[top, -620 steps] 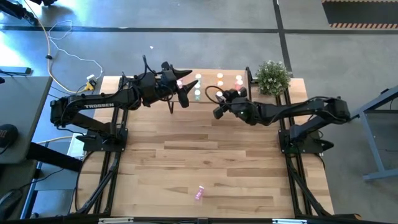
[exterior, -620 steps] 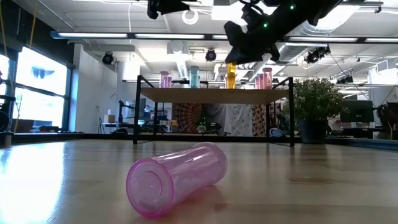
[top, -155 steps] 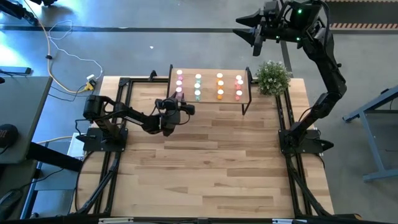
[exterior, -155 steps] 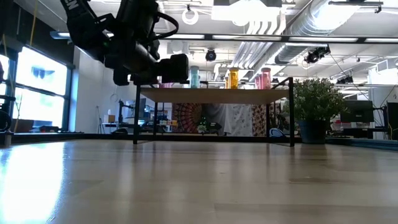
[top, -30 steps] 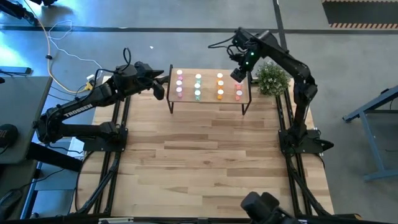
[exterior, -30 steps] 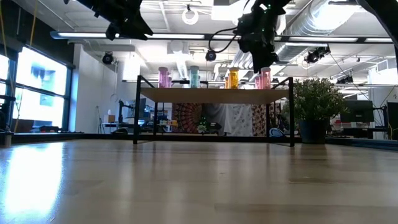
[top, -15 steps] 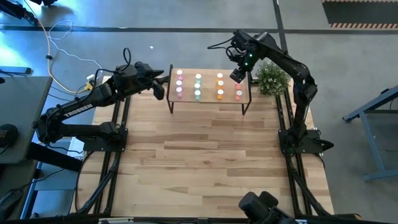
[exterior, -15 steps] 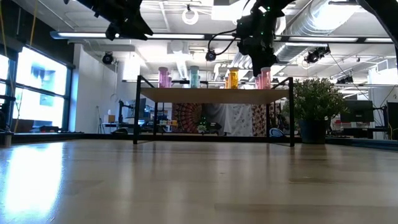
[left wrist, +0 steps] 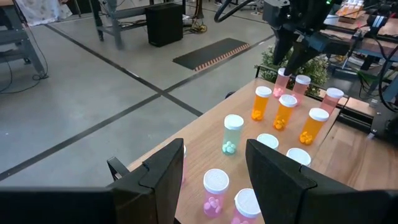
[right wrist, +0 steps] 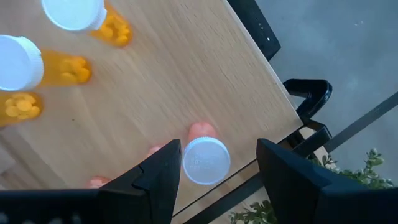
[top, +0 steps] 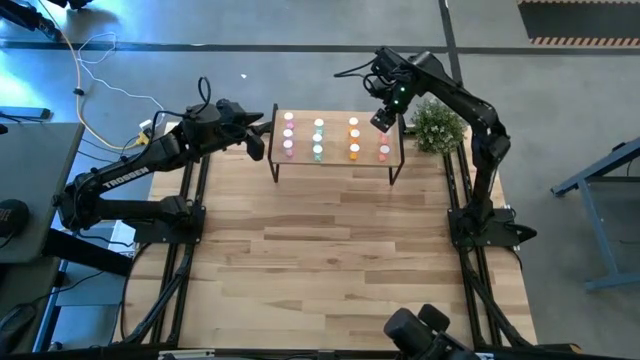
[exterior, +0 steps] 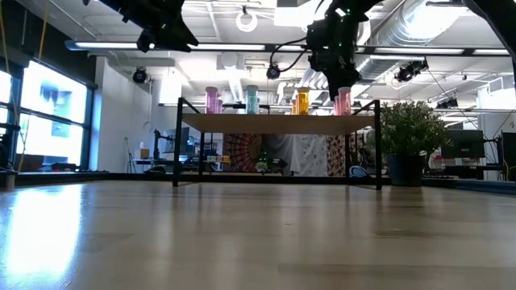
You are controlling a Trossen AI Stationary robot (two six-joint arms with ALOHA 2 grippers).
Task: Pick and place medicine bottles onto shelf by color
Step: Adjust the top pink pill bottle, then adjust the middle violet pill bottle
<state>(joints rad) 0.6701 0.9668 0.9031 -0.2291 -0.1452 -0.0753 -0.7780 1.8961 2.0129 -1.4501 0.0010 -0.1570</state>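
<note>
The shelf (top: 335,141) stands at the table's far edge, its medicine bottles upright in colour rows: pink (top: 289,135), pale green (top: 318,138), orange (top: 353,138) and salmon (top: 383,150). My right gripper (right wrist: 219,152) hangs open above the shelf's far right corner, pointing steeply down. Its fingers stand on either side of a white-capped salmon bottle (right wrist: 206,160), which stands on the board; a gap shows beside the cap. My left gripper (left wrist: 214,149) hovers open with nothing in it, just off the shelf's left end (top: 262,142), pointing across the bottles.
A small potted plant (top: 438,122) stands right beside the shelf's right end, close to my right arm. A dark rounded object (top: 420,335) shows at the table's near edge. The wooden tabletop (top: 330,250) lies bare in front of the shelf.
My right gripper has turned a long way and moved to where it hangs over the salmon bottles; the gap between its fingers is wider. The dark object at the near edge has come into view.
</note>
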